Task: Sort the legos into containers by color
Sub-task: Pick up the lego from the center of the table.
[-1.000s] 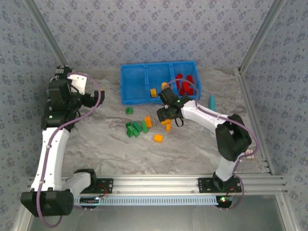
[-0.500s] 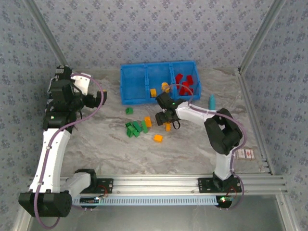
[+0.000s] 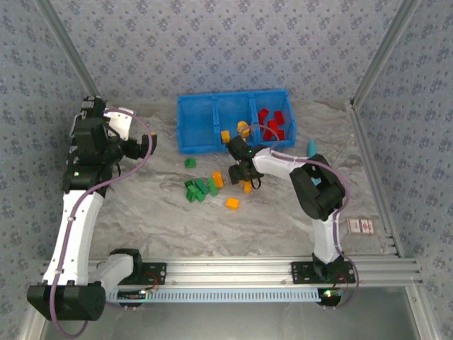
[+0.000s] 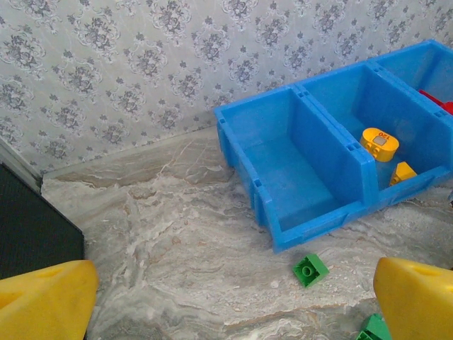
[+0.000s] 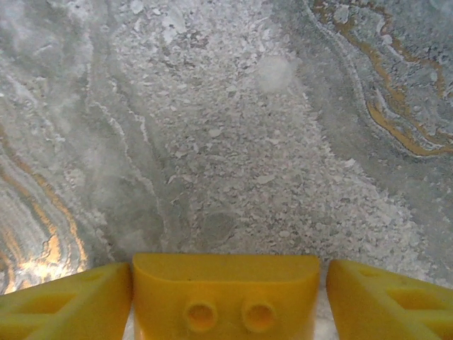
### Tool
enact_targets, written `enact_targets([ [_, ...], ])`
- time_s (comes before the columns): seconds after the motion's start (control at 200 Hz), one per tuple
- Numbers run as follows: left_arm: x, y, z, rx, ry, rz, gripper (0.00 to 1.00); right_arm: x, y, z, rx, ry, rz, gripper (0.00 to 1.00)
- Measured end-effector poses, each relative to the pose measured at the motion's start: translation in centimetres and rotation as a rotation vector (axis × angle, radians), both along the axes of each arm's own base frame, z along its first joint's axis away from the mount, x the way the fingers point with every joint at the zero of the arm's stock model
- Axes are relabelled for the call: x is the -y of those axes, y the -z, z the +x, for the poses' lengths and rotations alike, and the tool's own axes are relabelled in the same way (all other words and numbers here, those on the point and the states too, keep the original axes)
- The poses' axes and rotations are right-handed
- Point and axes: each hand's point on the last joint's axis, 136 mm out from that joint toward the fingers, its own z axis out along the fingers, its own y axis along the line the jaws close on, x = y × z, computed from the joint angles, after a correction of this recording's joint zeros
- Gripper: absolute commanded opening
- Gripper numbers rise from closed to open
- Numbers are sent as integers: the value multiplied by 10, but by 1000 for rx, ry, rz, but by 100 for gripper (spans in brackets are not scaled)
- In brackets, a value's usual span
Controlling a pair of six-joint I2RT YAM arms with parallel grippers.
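Note:
The blue container (image 3: 195, 131) (image 4: 311, 177) stands at the back with three compartments. Red legos (image 3: 272, 122) lie in its right one, orange-yellow pieces (image 3: 225, 136) (image 4: 379, 144) in the middle one. Green legos (image 3: 198, 190) cluster on the table, and one green lego (image 3: 190, 163) (image 4: 310, 270) lies nearer the bin. Orange legos (image 3: 218, 179) (image 3: 232, 203) lie beside them. My right gripper (image 3: 244, 180) (image 5: 226, 276) is down at the table, jaws straddling an orange-yellow lego (image 5: 226, 297) with a thin gap on the right side. My left gripper (image 3: 148, 142) (image 4: 233, 304) hovers wide open at the left.
A teal piece (image 3: 311, 147) lies right of the bin and a small card (image 3: 361, 225) sits near the right rail. A black panel (image 4: 28, 227) stands at the left of the left wrist view. Patterned walls enclose the table on three sides.
The right arm has folded its elbow inward and lowered the gripper onto the orange-yellow lego, its jaws narrowing around it. The left arm shifted a little at first, then stayed still.

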Motion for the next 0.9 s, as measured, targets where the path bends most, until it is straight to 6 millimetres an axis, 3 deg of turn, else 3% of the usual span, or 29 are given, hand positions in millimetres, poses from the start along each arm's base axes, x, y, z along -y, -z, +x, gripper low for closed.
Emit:
enact_targets([
  [0.325,0,0,0,0,0,0,100,0,-1,1,1,10,5,55],
  [0.655,-1,0,0,2,-2,9,100,6,-5,-3,-20,25,-28,52],
  [0.77,-2,2,1,-2,-6,15,100,5,-20,3,-10,22,-37,51],
  [0.9,-3,2,2,-2,-12,22,100,-7,-54,25,53,9,-2,51],
])
